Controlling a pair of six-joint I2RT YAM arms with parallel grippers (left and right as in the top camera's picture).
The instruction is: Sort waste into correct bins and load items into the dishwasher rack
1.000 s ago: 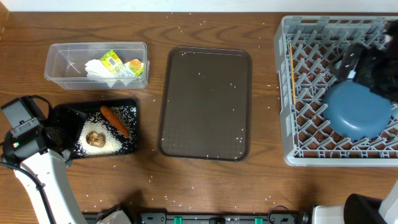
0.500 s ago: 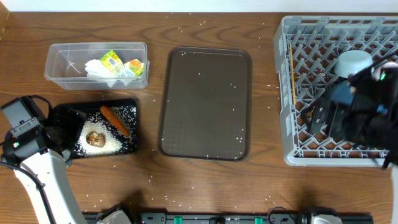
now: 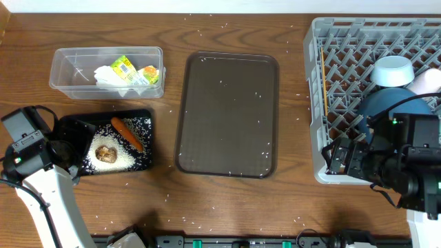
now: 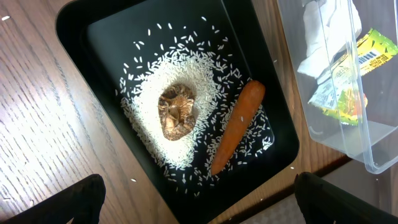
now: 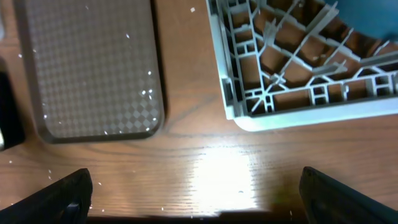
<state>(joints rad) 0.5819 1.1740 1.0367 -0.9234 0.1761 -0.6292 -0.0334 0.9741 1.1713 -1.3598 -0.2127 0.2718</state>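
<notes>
The grey dishwasher rack (image 3: 344,69) at the right holds the dark-blue dish (image 3: 386,103), a white cup (image 3: 393,69), a pale cup (image 3: 427,81) and chopsticks (image 3: 324,83). The black tray (image 3: 72,127) holds rice (image 4: 149,99), a brown lump (image 4: 176,111) and a carrot (image 4: 237,124). The clear tub (image 3: 69,65) holds white tissue (image 3: 107,77) and the yellow-green wrapper (image 3: 124,67). My left gripper (image 4: 199,199) is open and empty over the black tray's left end. My right gripper (image 5: 196,193) is open and empty above the table, by the rack's front left corner (image 5: 239,109).
A large brown serving tray (image 3: 227,114) lies in the middle, with a few rice grains on it. Loose rice grains are scattered over the wooden table. The rack's corner shows in the right wrist view, with the serving tray (image 5: 87,68) to its left.
My right arm has pulled back from over the rack toward the table's front edge. The dark-blue dish and cups now show in the rack. The left arm has not moved.
</notes>
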